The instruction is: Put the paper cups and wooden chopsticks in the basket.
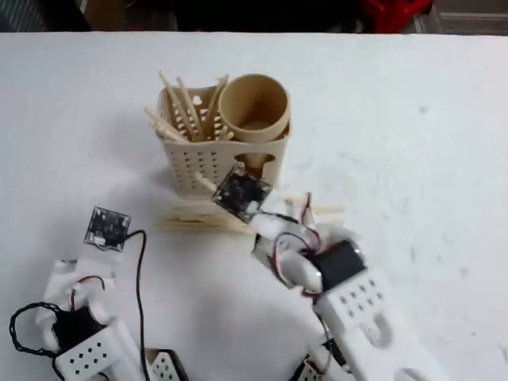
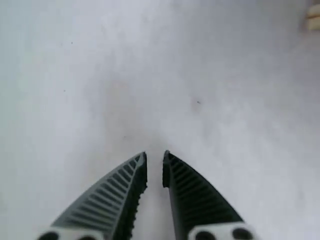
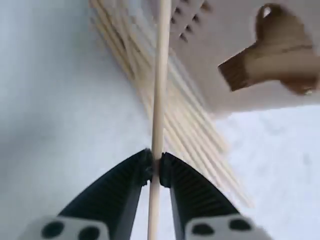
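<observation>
The chopstick (image 3: pixel 161 75) you hold is pinched between the fingertips of the right hand (image 3: pixel 155 167), which is closed tight on it. Its long axis runs straight out ahead of the hand, in line with the fingers, toward the front wall of the basket (image 3: pixel 220 85). It crosses above the loose chopsticks (image 3: pixel 175 115), which lie in a bundle on the worktop (image 3: pixel 55 100) just in front of that wall. You cannot tell from here whether the held stick has cleared the bundle or touches it.

That is the relation your next move turns on. The stick points at the basket's side, while the opening is above and beyond. As I judge it, you need to lift the stick and tip it toward upright before it can go over the rim.

In the high view, the basket (image 1: pixel 208 163) already holds a paper cup (image 1: pixel 254 107) and several sticks leaning in its other half. The right arm is right beside it.

Your left hand (image 2: pixel 154 165) is well apart, over bare worktop. It is closed to a narrow slit and grips nothing, so the right arm is much the nearer one.
</observation>
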Robot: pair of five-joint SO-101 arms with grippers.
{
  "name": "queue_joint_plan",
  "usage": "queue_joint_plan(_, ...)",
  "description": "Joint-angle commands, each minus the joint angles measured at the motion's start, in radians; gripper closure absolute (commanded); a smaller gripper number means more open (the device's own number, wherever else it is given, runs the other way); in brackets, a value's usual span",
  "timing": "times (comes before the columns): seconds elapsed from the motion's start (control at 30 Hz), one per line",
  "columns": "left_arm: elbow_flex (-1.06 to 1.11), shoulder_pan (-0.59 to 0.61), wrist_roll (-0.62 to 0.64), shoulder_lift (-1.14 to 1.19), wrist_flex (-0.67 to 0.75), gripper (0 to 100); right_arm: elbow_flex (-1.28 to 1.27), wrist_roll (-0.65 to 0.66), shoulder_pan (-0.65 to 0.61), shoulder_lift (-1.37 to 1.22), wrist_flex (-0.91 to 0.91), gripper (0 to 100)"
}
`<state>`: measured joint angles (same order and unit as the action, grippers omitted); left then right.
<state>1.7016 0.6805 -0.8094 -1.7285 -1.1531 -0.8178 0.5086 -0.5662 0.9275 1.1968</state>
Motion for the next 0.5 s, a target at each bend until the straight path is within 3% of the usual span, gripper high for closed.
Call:
queue_joint_plan(0.0,-0.003,-0.012,0.002,0.004,-0.003,92,0.213,-0.084,-0.015,0.045,0.027,98.1)
queue_joint_plan(0.27,-0.003,-0.012,0.002,0.005,-0.003,92,0.764,-0.319,-0.015,-0.260,-0.176,98.1)
queue_joint_plan(0.47,-0.003,-0.012,0.002,0.005,-0.003,92,1.010,-0.494,-0.015,-0.616,-0.469,98.1)
